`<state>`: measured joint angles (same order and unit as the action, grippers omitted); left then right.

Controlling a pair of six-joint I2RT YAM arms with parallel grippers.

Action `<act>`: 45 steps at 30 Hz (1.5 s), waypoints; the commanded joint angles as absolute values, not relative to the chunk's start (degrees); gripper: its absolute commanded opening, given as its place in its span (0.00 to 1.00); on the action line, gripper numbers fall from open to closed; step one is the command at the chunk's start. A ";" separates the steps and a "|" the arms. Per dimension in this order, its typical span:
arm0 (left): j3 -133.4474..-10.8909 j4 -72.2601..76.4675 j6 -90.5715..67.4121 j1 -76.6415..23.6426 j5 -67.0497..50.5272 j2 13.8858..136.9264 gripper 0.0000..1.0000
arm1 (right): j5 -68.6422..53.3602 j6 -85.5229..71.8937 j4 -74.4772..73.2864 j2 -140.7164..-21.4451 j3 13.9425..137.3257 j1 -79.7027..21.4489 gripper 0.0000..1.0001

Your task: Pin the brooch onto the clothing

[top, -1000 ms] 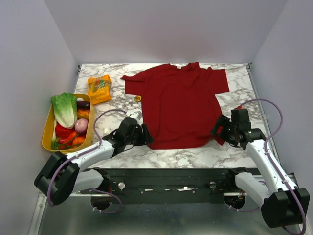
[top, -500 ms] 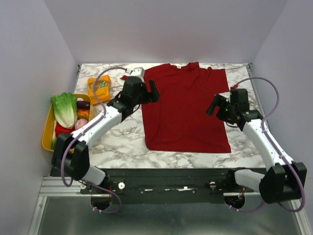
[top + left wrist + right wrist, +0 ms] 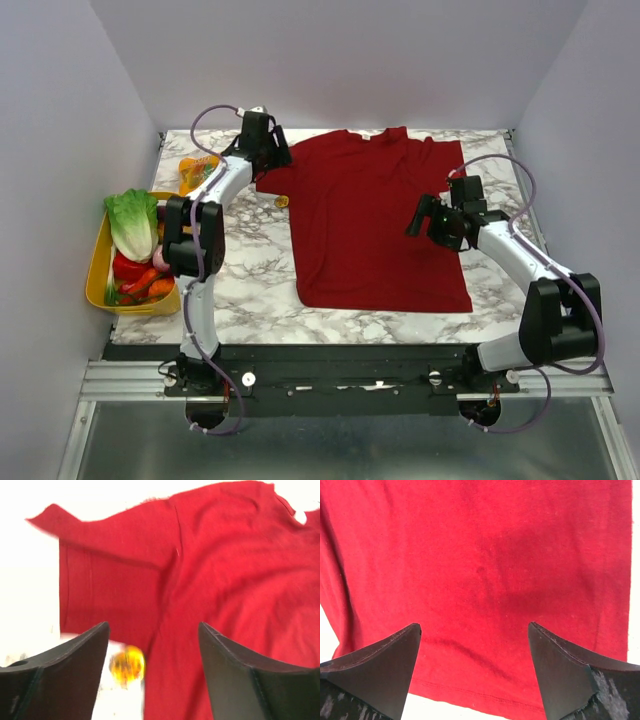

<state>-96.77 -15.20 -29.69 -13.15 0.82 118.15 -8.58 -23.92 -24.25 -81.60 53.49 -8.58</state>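
**Brooch lying on marble beside the T-shirt**

We are looking at a marble table where the dark red T-shirt is lying flat, collar toward the far edge. A yellow tray of vegetables is sitting at the left edge, with an orange snack packet beyond it. The left gripper is hovering at the near sleeve, fingers spread wide and holding nothing. The right gripper is hanging over the shirt's opposite side, equally wide and empty. The small gold brooch is resting just beside the shirt's edge, below that sleeve.
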 commanded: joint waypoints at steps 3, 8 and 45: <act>-113.97 -22.84 -28.56 -12.13 -4.04 132.61 0.42 | -10.37 -23.29 -22.06 -85.51 53.35 -9.40 0.95; -125.67 -29.43 -27.42 -11.95 -2.73 141.66 0.02 | -9.93 -23.47 -22.06 -87.36 53.88 -9.49 0.95; -129.57 -33.41 -25.66 -7.82 0.88 136.34 0.00 | -1.33 -29.36 -26.54 -88.25 60.64 -9.14 1.00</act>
<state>-136.14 -37.93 -27.27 -6.70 2.72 148.18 -5.39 -30.30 -25.91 -91.77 56.40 -9.06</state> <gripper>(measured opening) 0.008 0.996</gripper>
